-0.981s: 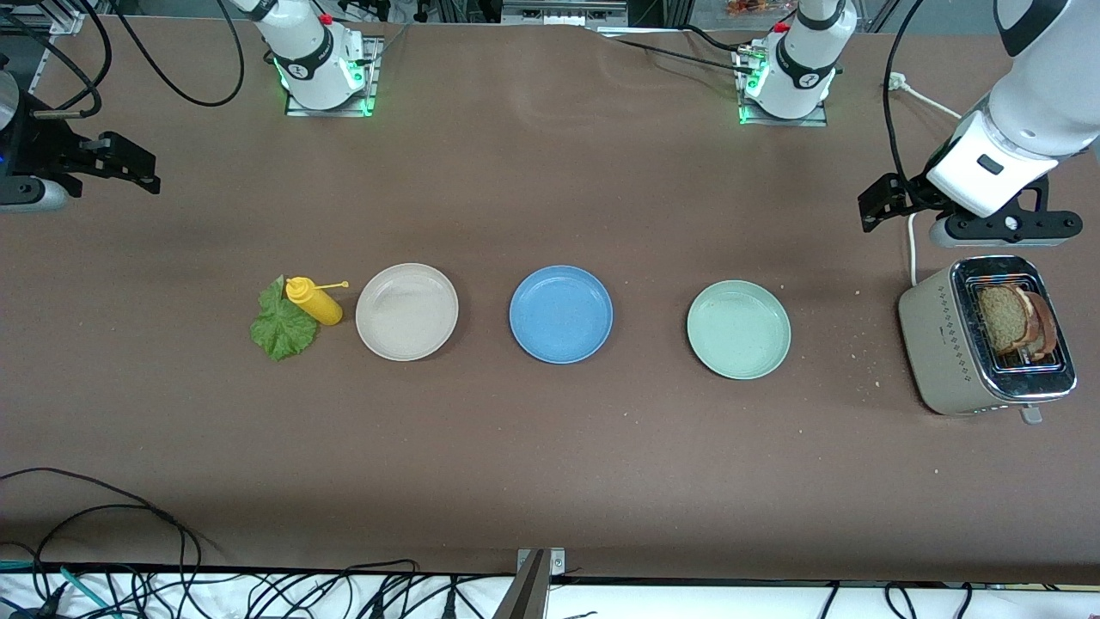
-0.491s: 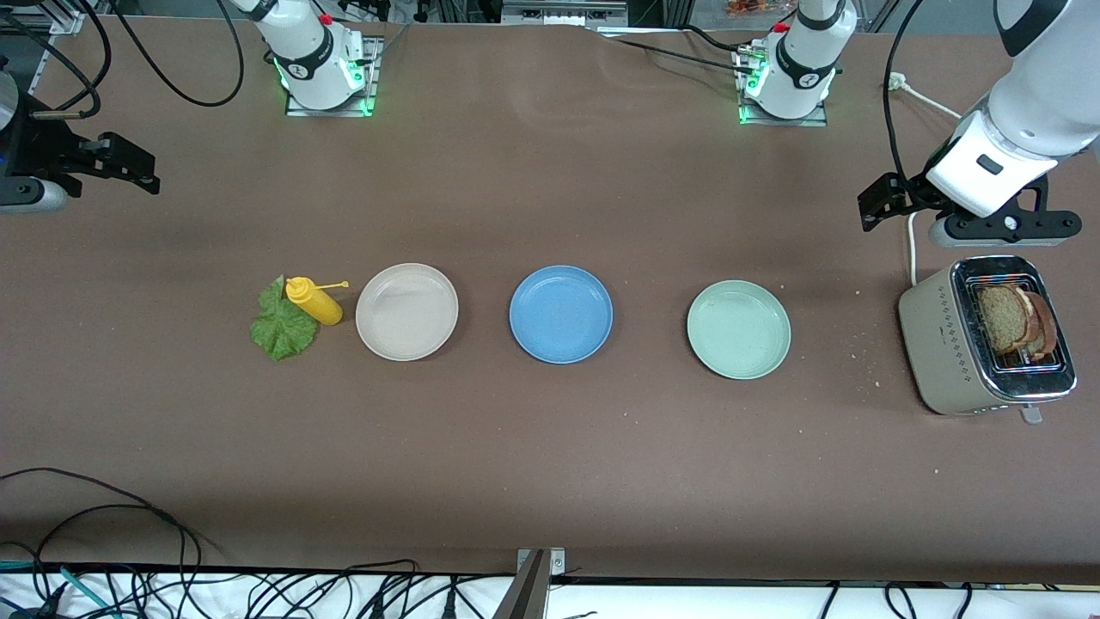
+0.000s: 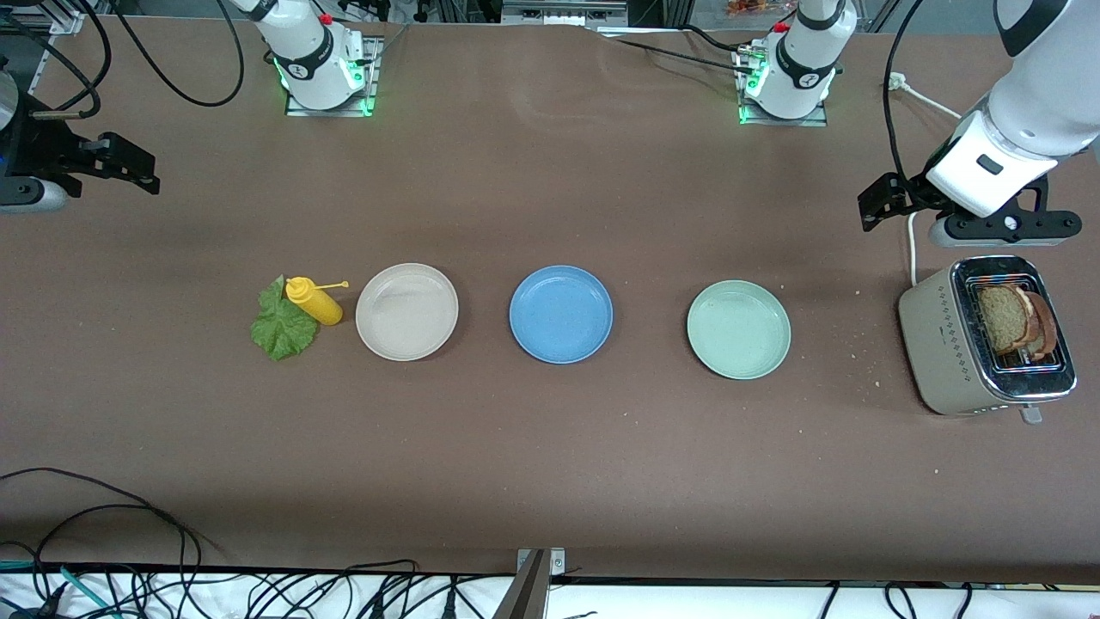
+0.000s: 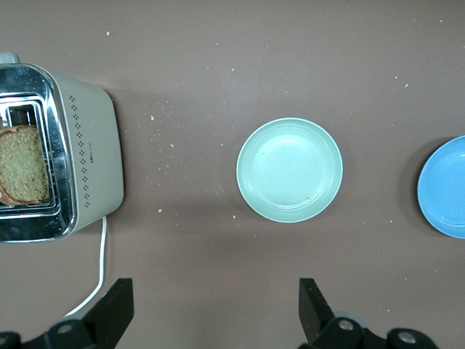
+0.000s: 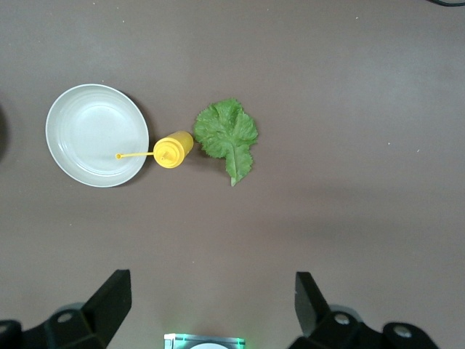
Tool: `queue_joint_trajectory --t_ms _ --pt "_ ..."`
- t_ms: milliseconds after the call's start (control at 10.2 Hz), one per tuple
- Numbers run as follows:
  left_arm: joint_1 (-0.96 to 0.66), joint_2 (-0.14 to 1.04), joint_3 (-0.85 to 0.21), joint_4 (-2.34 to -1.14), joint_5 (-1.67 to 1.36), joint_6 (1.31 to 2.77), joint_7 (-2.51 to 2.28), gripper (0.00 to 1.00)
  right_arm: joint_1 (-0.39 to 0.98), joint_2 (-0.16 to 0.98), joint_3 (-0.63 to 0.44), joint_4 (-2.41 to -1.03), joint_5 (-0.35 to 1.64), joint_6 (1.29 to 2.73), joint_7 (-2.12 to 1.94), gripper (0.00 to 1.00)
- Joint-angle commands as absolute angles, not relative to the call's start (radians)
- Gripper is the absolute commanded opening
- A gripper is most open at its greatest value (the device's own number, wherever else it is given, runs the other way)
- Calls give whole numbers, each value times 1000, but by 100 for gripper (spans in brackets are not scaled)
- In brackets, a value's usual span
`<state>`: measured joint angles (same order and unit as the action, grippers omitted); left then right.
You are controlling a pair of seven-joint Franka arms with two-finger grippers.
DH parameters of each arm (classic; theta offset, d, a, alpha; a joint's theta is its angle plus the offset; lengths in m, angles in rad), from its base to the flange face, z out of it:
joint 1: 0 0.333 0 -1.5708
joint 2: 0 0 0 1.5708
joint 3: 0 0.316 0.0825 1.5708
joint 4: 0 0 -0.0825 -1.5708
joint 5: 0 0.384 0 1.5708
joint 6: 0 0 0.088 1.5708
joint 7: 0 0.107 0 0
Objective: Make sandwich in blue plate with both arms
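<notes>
I hung my left gripper high beside the toaster, jaws wide and empty, because both bread slices stood upright in its slot. My right gripper, equally open and empty, waited up over the table toward the lettuce leaf. The blue plate sat bare, far from the toaster, ready for the sandwich.

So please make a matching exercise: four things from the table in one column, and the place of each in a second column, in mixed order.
Things:
1. bread
2. lettuce
3. blue plate
4. bottle

Places:
A. between the beige and green plates
B. in the toaster
C. flat on the table, partly under the bottle
D. beside the beige plate

Pairs: 1-B, 2-C, 3-A, 4-D
</notes>
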<state>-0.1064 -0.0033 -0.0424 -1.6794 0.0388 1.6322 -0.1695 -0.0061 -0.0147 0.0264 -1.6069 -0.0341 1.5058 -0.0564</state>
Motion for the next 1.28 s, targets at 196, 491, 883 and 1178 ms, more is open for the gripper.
queue_joint_trajectory --t_ms 196,491,883,1178 --pt "-110 -5 -44 -1667 64 1615 -169 100 -6 -3 25 -1580 -26 1494 -48 100" --pt "-98 -5 -41 -1666 64 1620 -164 100 -8 -3 25 -1580 -26 1494 -48 100" --pt "-100 -5 -41 -1663 64 1624 -164 100 -6 -3 25 -1580 -26 1494 -48 100" --pt "-98 12 -41 -1638 64 1623 -166 100 -8 -3 25 -1580 -26 1494 -48 100"
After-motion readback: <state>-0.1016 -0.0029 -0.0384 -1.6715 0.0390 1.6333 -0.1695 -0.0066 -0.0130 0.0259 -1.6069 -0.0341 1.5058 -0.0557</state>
